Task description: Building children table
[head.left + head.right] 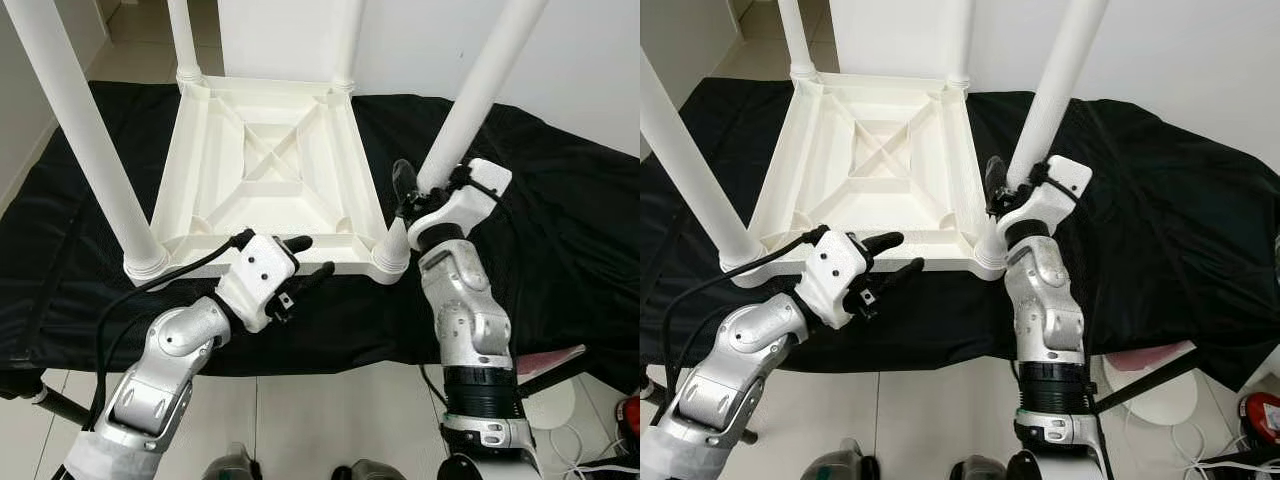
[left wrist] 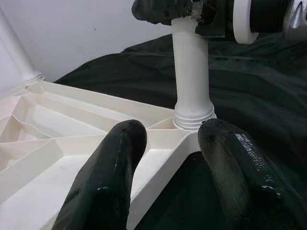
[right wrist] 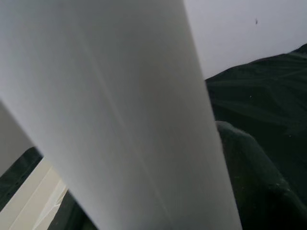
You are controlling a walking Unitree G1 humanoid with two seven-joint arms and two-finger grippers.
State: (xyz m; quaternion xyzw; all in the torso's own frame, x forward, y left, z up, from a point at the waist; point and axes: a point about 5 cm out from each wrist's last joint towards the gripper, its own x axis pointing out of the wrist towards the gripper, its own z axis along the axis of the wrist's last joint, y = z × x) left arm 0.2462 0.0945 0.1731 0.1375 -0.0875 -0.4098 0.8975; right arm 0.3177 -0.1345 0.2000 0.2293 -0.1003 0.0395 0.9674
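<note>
Left eye view: we see a white tabletop (image 1: 265, 175) upside down on a black cloth (image 1: 560, 210), legs up. Our right gripper (image 1: 425, 190) clasps the near-right leg (image 1: 470, 100). Our left gripper (image 1: 305, 265), fingers spread, straddles the tabletop's near edge.

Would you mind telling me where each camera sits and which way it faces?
Left eye view: head, looking down at the upturned table on black cloth; both arms show.
Right eye view: head, same scene, both arms.
Left wrist view: left arm, along the open left end effector toward the near right leg.
Right wrist view: right arm, up against that leg; one finger shows.
Shared: both wrist views see the leg, gripped by the right end effector.
</note>
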